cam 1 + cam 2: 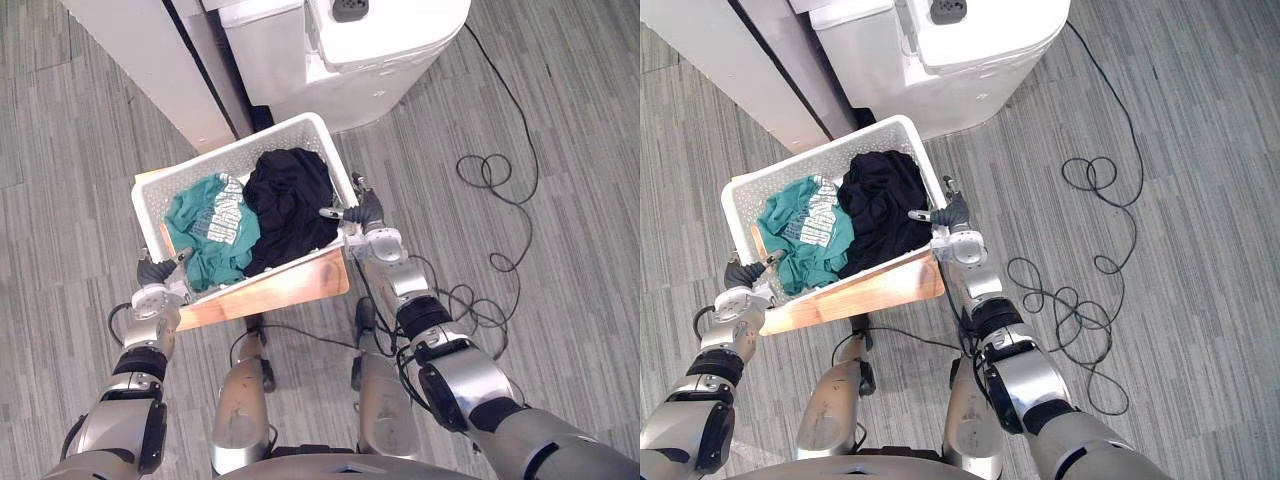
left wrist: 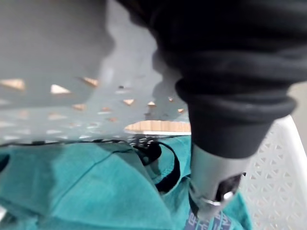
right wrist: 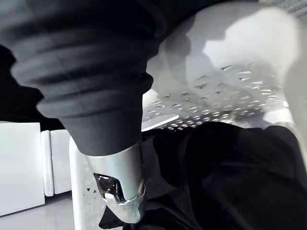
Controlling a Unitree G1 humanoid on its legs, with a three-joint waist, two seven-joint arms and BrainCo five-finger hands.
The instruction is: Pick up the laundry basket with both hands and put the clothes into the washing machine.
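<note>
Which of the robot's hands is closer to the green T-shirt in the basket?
Left. The left hand is open around the laundry basket's rim right beside the green T-shirt; the right hand is open around the rim at the opposite end, past the black garment.

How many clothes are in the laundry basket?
2: a green shirt in the basket's left half, a black garment in its right half; more may hide underneath.

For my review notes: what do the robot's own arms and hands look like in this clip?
Both arms are silver-grey shells with black bands at the joints: left arm, right arm. A dark ribbed cover wraps each finger. The left hand and right hand have dark fingers with silver tips.
</note>
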